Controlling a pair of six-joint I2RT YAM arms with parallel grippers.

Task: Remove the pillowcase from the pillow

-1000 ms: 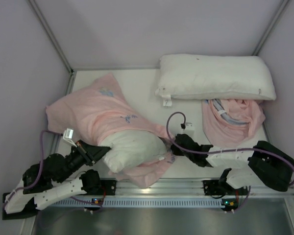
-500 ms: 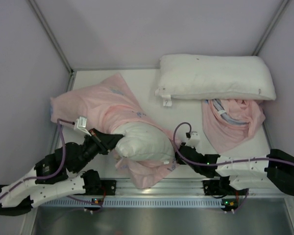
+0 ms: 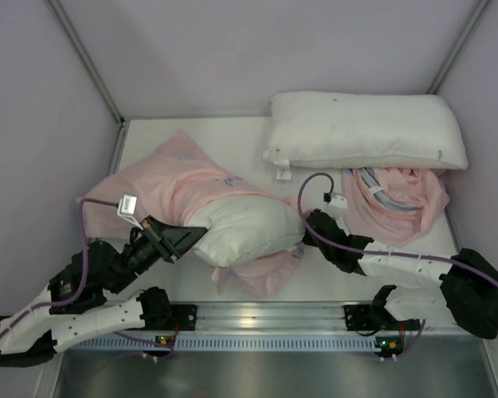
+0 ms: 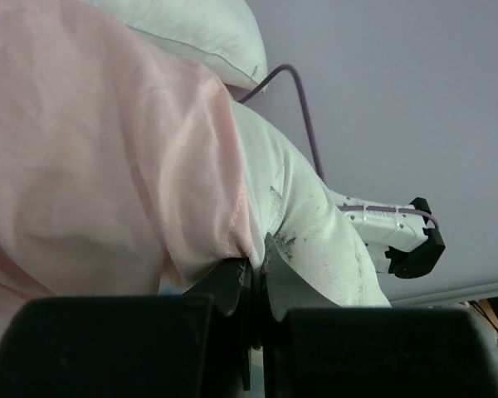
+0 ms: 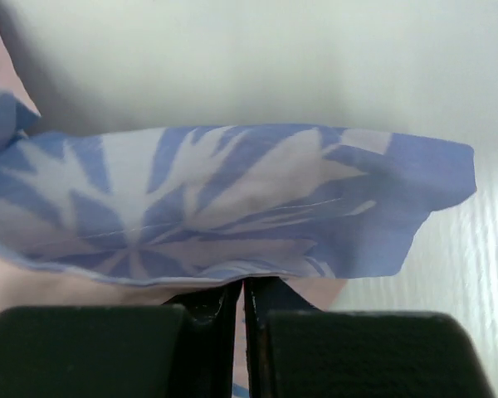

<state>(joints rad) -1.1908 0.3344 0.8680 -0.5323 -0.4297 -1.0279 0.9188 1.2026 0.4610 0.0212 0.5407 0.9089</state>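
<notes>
Left end effector (image 3: pixel 192 236) is pinched tight on a fold of the pillow (image 3: pixel 245 230), right at its bare left end. On the left wrist view the fingers (image 4: pixel 230 288) are together with speckled white fabric bunched between them. The pink hem of the pillowcase (image 3: pixel 170 186) sits right up against them.

Right end effector (image 3: pixel 303 240) is closed as well, clamped on the pillowcase edge at the pillow's right side. Its wrist view shows a flap of blue snowflake print pinned between the fingers (image 5: pixel 217 311).

Biggest thing is the white worktop (image 3: pixel 241 137). The pillowcase takes up its left half, pink side up, bunched toward the back-left, with a bit more spilling out under the pillow's near side. The pillow sticks out of the case toward the middle of the worktop, with its near end bare and the far end inside the pink fabric.

Along the back right lies a second pillow (image 3: pixel 365 128) with a small tag at its near-left corner. Just in front of it is a crumpled pink cloth (image 3: pixel 394 207).
</notes>
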